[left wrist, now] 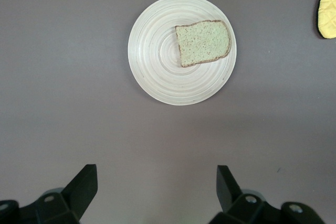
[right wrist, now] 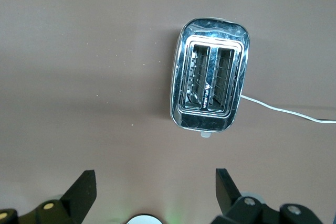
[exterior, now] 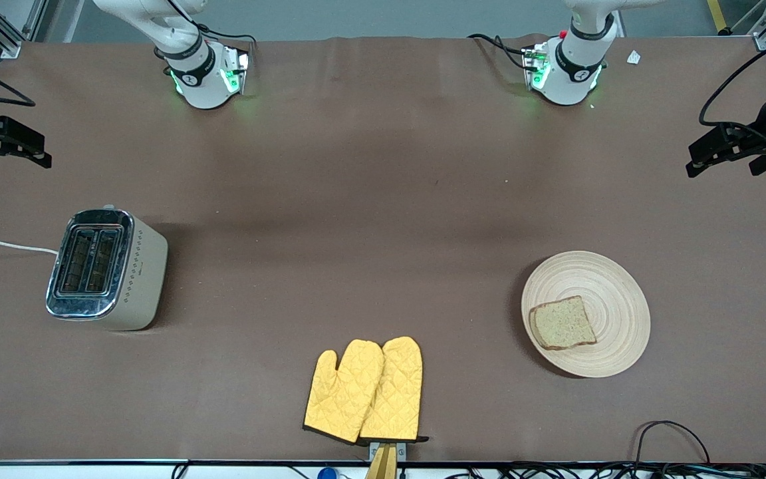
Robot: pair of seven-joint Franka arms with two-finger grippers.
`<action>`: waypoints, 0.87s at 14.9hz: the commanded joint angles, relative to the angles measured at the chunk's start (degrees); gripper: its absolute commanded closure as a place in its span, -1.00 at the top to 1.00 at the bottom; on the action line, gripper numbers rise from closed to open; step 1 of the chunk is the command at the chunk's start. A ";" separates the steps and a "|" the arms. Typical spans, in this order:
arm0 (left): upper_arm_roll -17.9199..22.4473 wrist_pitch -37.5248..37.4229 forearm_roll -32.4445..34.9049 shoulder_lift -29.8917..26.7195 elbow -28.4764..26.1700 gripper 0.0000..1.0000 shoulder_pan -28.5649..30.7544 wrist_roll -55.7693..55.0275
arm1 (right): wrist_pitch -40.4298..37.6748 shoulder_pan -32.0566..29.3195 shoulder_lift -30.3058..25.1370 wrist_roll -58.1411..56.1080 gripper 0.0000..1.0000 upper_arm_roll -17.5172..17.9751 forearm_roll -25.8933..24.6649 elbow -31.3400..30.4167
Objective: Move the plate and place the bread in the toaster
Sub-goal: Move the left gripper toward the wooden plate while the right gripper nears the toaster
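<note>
The round light-wood plate (exterior: 612, 279) lies toward the left arm's end of the table, with the slice of brown bread (exterior: 562, 324) flat on it. The cream toaster (exterior: 107, 269) stands toward the right arm's end, both slots empty. My left gripper (exterior: 694, 166) hangs high over the table, open and empty. Its wrist view shows its fingertips apart (left wrist: 156, 174), well clear of the plate (left wrist: 157, 61) and bread (left wrist: 203, 42). My right gripper (exterior: 40, 158) hangs high, open and empty (right wrist: 155, 174), with the toaster (right wrist: 210, 87) below it.
A pair of yellow oven mitts (exterior: 366, 390) lies near the table's front edge, between toaster and plate. The toaster's white cord (exterior: 4, 245) runs off the right arm's end of the table. Brown cloth covers the table.
</note>
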 commanded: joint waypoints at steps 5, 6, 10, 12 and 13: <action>0.47 -0.50 -0.06 1.83 1.33 1.00 0.80 1.56 | 1.07 0.39 -1.32 0.68 1.00 0.02 -0.27 -1.63; 0.91 -0.50 -0.15 3.32 2.55 1.00 0.98 2.53 | 1.07 0.21 -1.32 0.67 1.00 -0.07 -0.27 -1.62; 2.59 0.37 -0.94 9.83 3.88 1.00 4.31 6.23 | 0.98 0.30 -1.23 0.76 1.00 -0.07 -0.19 -2.06; 2.59 3.70 -2.69 12.46 3.88 1.00 6.59 6.23 | 0.45 0.13 -1.23 0.67 1.00 -0.07 -0.19 -3.02; 2.59 4.59 -3.75 13.87 3.88 1.00 7.74 6.14 | 0.36 0.04 -1.23 0.67 1.00 -0.07 -0.19 -3.47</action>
